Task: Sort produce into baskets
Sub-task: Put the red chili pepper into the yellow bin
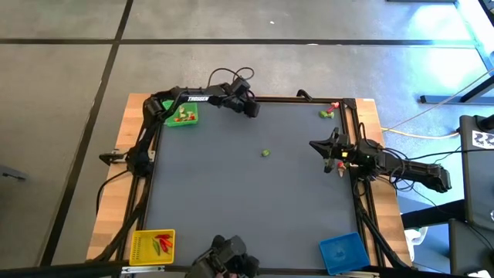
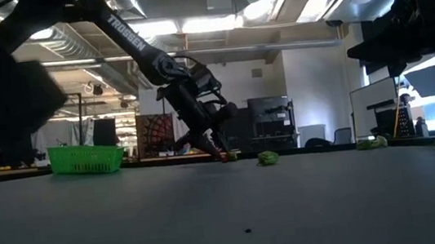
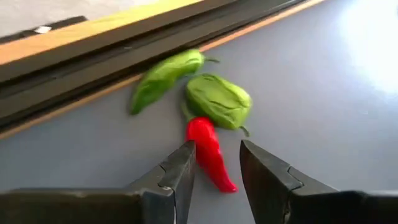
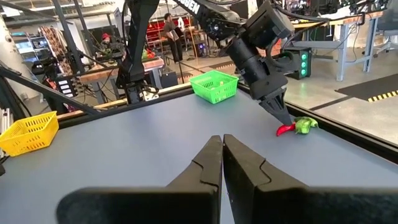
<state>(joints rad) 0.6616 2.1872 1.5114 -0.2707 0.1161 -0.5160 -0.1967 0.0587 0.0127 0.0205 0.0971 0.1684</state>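
My left gripper [image 1: 252, 110] is at the table's far edge, open and pointing down. Its fingers stand on either side of a small red pepper [image 3: 210, 155]; I cannot tell whether they touch it. Two green pieces [image 3: 219, 101] [image 3: 165, 76] lie on the table just beyond the red one. My right gripper [image 1: 315, 144] is shut and empty above the table's right side; it also shows in the right wrist view [image 4: 222, 140]. The green basket [image 1: 181, 116], with several pieces in it, stands at the far left. The yellow basket [image 1: 154, 245] stands near left, the blue basket [image 1: 342, 251] near right.
One green piece [image 1: 265, 153] lies alone mid-table. Red and green pieces [image 1: 329, 110] lie in the far right corner. A black frame rail [image 3: 93, 56] runs along the far edge right behind the left gripper's pieces. A dark device [image 1: 228, 259] sits at the near edge.
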